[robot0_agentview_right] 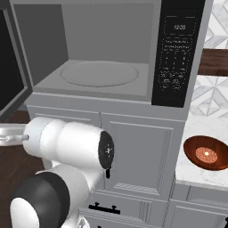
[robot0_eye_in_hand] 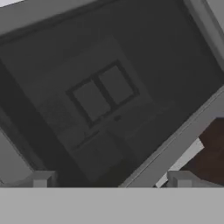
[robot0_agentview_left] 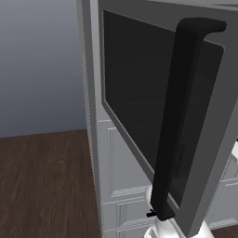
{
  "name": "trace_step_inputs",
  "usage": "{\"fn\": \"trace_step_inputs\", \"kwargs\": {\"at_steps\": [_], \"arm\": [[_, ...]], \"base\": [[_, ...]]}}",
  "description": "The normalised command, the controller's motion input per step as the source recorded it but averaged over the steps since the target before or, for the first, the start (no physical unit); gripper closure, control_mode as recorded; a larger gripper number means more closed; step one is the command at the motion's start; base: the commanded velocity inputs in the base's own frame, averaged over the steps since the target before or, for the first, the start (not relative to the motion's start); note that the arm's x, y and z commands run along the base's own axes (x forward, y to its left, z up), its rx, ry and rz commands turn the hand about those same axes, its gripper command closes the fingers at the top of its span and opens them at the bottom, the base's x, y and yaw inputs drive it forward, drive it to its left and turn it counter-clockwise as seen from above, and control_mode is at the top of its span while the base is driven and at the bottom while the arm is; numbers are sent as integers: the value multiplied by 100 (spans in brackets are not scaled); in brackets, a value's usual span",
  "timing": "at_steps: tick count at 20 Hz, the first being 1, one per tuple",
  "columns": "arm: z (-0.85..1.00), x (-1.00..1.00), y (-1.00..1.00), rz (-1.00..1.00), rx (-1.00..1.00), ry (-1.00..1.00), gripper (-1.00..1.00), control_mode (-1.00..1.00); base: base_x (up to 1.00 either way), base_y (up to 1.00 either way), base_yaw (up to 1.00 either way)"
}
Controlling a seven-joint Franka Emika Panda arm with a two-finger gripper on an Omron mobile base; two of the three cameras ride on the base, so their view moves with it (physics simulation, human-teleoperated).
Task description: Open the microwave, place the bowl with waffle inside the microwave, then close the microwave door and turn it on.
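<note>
Tool (robot0_eye_in_hand: 111, 180) spread wide, marble counter (robot0_agentview_right: 202, 176), wood floor (robot0_agentview_left: 44, 186)

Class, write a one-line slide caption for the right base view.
Microwave stands open with its turntable bare, while the bowl holding the waffle waits on the marble counter to the right.

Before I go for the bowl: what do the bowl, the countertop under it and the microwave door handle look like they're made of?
Bowl: glossy reddish-brown, probably glazed ceramic or polished wood; the rim catches light. Countertop: white with faint grey veining, apparently polished marble or similar stone. Microwave door handle: thick matte black bar, likely plastic or coated metal; no glare. All rendered, so these are guesses.
</note>
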Motion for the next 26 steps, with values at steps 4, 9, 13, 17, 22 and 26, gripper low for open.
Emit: {"fn": "trace_step_inputs", "kwargs": {"at_steps": [4,9,13,17,22,26], "arm": [[-25,2,-100,-43,0,24,-100,-100],[-40,27,-100,-31,0,27,-100,-100],[-51,54,-100,-22,2,20,-100,-100],[-60,54,-100,-18,5,12,-100,-100],[-70,71,-100,-12,8,10,-100,-100],[-78,81,-100,-9,10,7,-100,-100]], "base": [[0,0,0],[0,0,0],[0,0,0],[0,0,0],[0,0,0],[0,0,0]]}}
